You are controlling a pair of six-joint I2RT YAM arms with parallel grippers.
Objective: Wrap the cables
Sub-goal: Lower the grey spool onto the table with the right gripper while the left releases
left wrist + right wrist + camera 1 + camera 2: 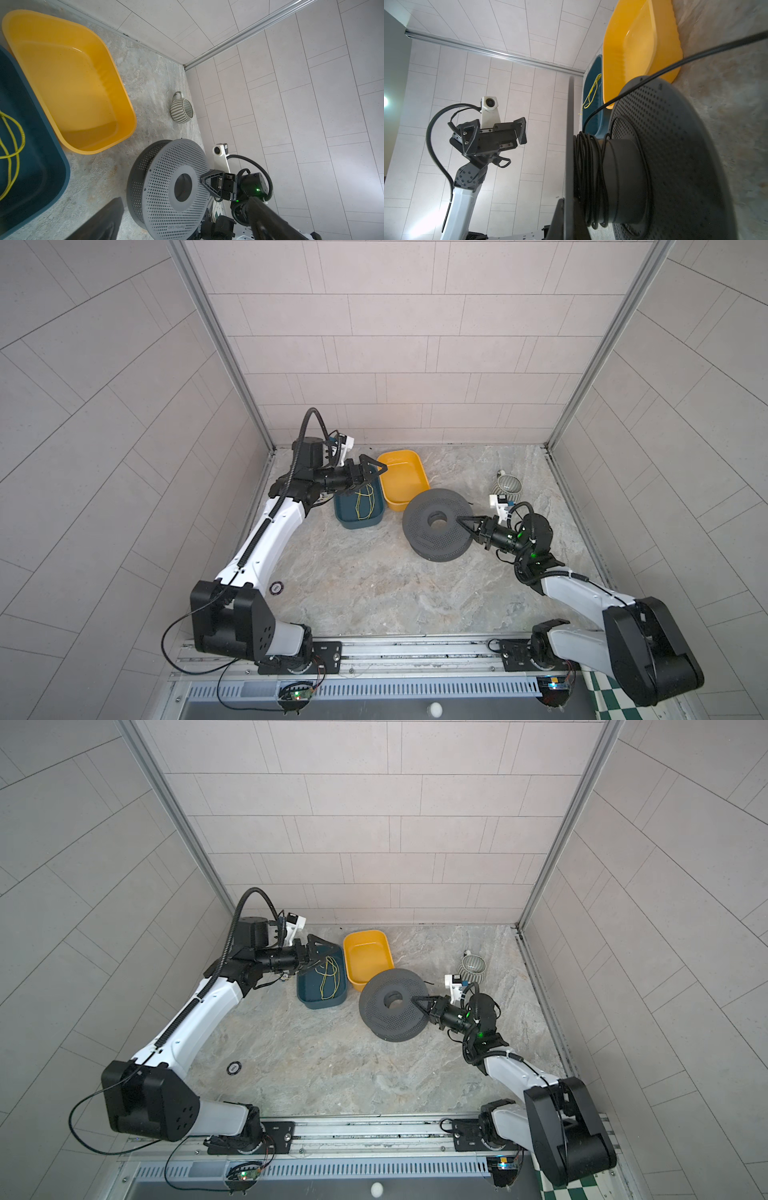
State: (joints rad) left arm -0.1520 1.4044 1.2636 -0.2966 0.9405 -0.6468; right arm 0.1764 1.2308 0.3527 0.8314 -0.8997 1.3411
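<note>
Right wrist view is showing the thin black flexible cable (588, 176) sitting in loose, uneven coils around the hub of the grey perforated plastic spool (675, 155). One free strand is running out past the flange rim, and its end is falling outside that view. In both top views the spool is lying flat on the marbled grey tabletop (374, 580), at about 1 o'clock from the middle.

The right tool (460, 521) is sitting clenched with the spool's upper flange between its jaws. Its tip is resting at the smooth ring by the hub hole, apparently steadying the spool. The left tool (371, 477) is hanging released and empty over the teal plastic bin (347, 516) at 11 o'clock.

By its looks, the cable is going to handle light and limp, holding no shape of its own, and its smooth jacket is likely to slide through a weak pinch. The slack windings could slip off the hub if tugged sideways. The best hold is probably the free strand just beyond the flange rim, pinched across its width.

Counting:
- one black cable
- one spool
- two bins, the teal one and a yellow plastic bin (401, 479) at 12 o'clock
- one yellow-green cord (365, 502) inside the teal bin
- one ribbed grey mug (508, 485) at 2 o'clock
- one small round black disc (277, 588) at 8 o'clock
- two tools
</note>
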